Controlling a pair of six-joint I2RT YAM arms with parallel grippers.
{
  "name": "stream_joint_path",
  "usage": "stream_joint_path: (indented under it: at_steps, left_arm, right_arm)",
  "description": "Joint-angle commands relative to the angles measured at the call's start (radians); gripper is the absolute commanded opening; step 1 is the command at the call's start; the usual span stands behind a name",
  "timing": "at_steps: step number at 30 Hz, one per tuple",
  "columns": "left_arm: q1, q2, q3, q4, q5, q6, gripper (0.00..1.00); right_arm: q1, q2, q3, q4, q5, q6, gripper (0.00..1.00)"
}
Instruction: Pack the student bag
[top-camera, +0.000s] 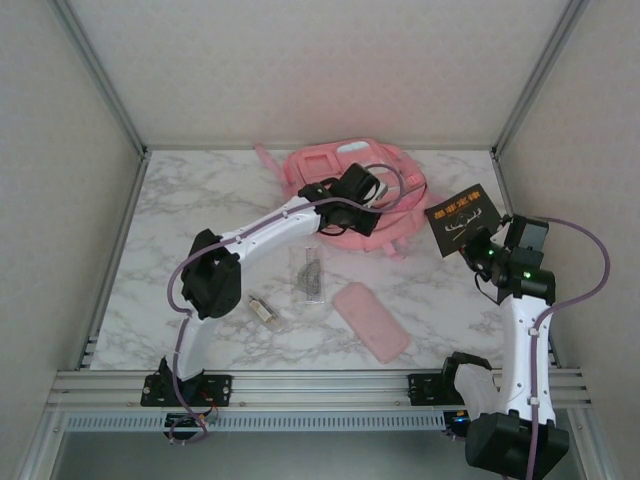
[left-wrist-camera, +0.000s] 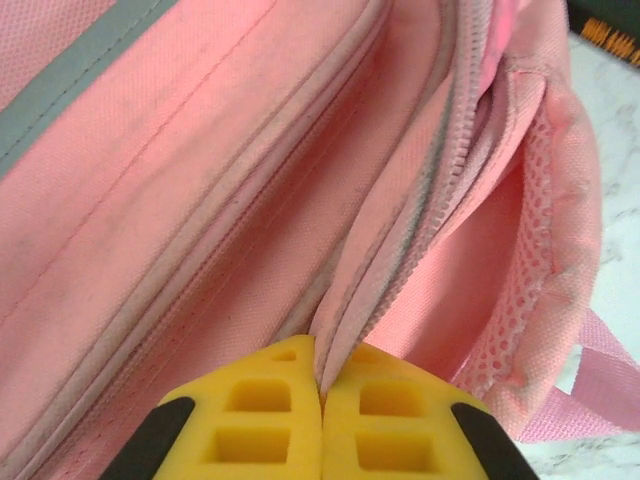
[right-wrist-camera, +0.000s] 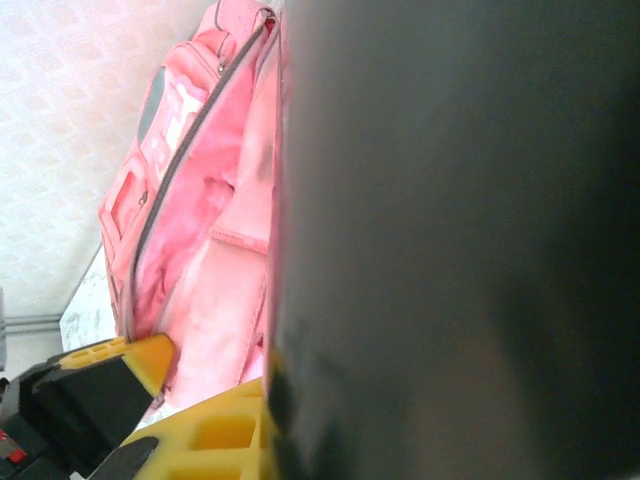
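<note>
The pink student bag (top-camera: 335, 175) lies at the back middle of the marble table, its main zip open. My left gripper (top-camera: 372, 197) reaches over it. In the left wrist view its yellow pads (left-wrist-camera: 322, 385) are shut on the pink zip edge of the bag (left-wrist-camera: 200, 200). My right gripper (top-camera: 480, 250) is at the right of the bag, shut on a black book (top-camera: 462, 220) with gold lettering that it holds tilted above the table. In the right wrist view the book (right-wrist-camera: 450, 240) stands against one yellow finger (right-wrist-camera: 215, 432), with the open bag (right-wrist-camera: 200, 230) behind.
A flat pink pencil case (top-camera: 370, 320) lies at the front middle. A clear packet with rulers (top-camera: 308, 275) and a small pale item (top-camera: 264, 310) lie left of it. Frame posts and white walls close in the table (top-camera: 190, 200).
</note>
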Motion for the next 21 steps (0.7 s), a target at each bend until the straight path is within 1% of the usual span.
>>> stream_joint_path:
  at_steps: [1,7,8,9,10,12,14,15,19,21]
  left_arm:
    - [0.012,0.022,0.047,0.007,0.030,-0.001,0.04]
    - [0.012,0.096,0.040,-0.009,0.061,0.000,0.08]
    - [0.012,0.102,0.040,-0.010,0.071,0.000,0.12]
    - [0.012,0.107,0.040,-0.007,0.080,0.000,0.19]
    - [0.012,0.113,0.042,-0.007,0.087,0.000,0.28]
    - [0.012,0.124,0.043,-0.008,0.094,0.000,0.38]
    - [0.012,0.135,0.046,-0.010,0.093,0.000,0.42]
    - [0.012,0.143,0.048,-0.012,0.090,-0.001,0.41]
    - [0.012,0.161,0.050,-0.016,0.092,-0.005,0.30]
    - [0.012,0.163,0.044,-0.012,0.098,-0.005,0.14]
  right_arm:
    - [-0.004,-0.019,-0.007,0.060,-0.060,0.017,0.00]
    - [-0.004,-0.017,-0.064,0.103,-0.103,0.053,0.00]
    - [-0.003,-0.019,-0.069,0.105,-0.106,0.056,0.00]
    - [-0.003,-0.019,-0.074,0.105,-0.107,0.057,0.00]
    - [-0.004,-0.021,-0.077,0.106,-0.107,0.057,0.00]
    - [-0.004,-0.021,-0.081,0.108,-0.108,0.056,0.00]
    - [-0.004,-0.021,-0.088,0.109,-0.110,0.060,0.00]
    - [-0.004,-0.021,-0.090,0.111,-0.113,0.060,0.00]
    - [-0.004,-0.022,-0.090,0.112,-0.110,0.061,0.00]
    - [-0.003,-0.023,-0.088,0.112,-0.110,0.061,0.00]
